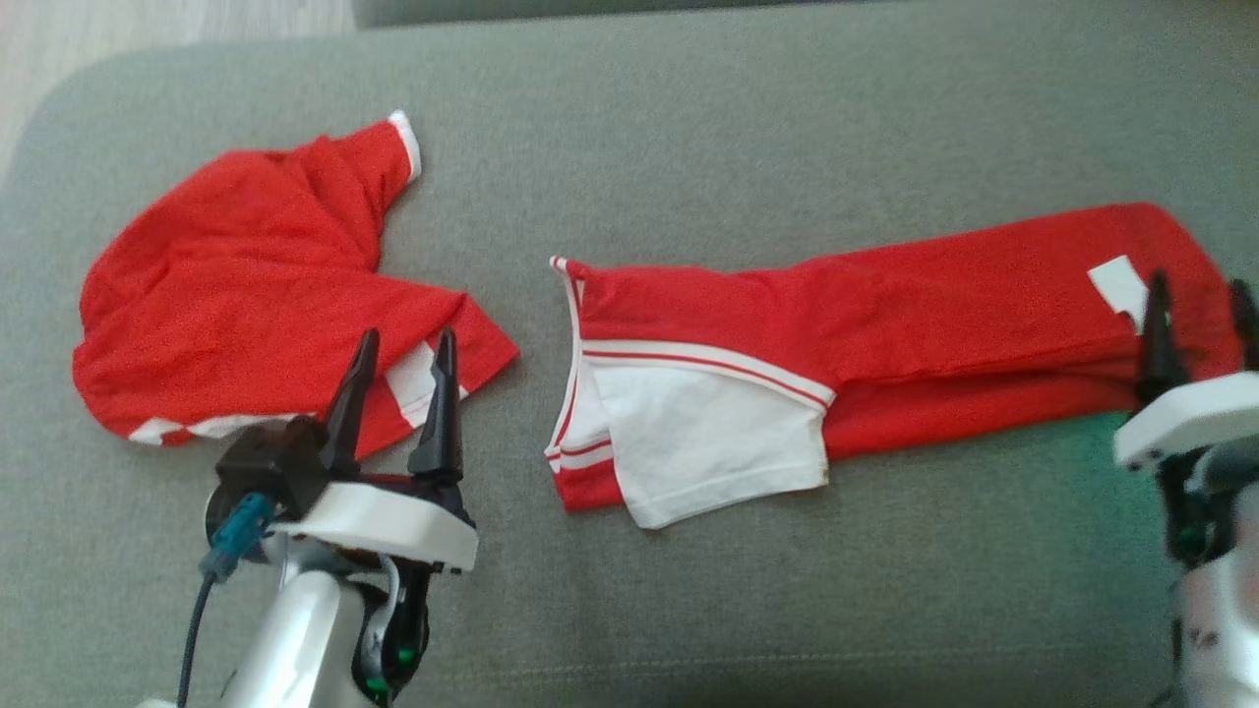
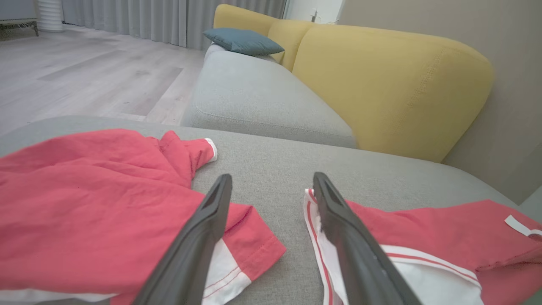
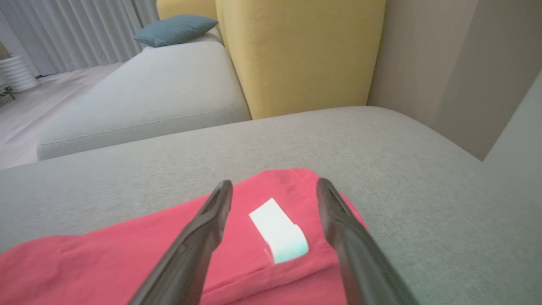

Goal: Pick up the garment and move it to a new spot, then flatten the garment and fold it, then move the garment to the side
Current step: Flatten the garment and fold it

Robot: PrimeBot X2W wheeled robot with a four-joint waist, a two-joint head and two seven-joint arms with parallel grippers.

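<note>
Head view: long red garment (image 1: 934,295) laid out across grey sofa seat (image 1: 689,128), crumpled red garment (image 1: 236,285) apart at left.
Over crumpled hem, left gripper (image 1: 408,339); astride white label (image 1: 1119,283), right gripper (image 1: 1200,287); jaws of both wide apart, empty.

On the grey fabric sofa seat (image 1: 689,118), the crumpled red cloth garment with white trim (image 1: 246,285) lies left and the long folded red-and-white garment (image 1: 934,315) right, apart. The left tool (image 1: 408,339) hangs over the crumpled one's near right corner; the right tool (image 1: 1200,285) stands over the long one's right end, beside the white rectangular label (image 1: 1119,285).
</note>
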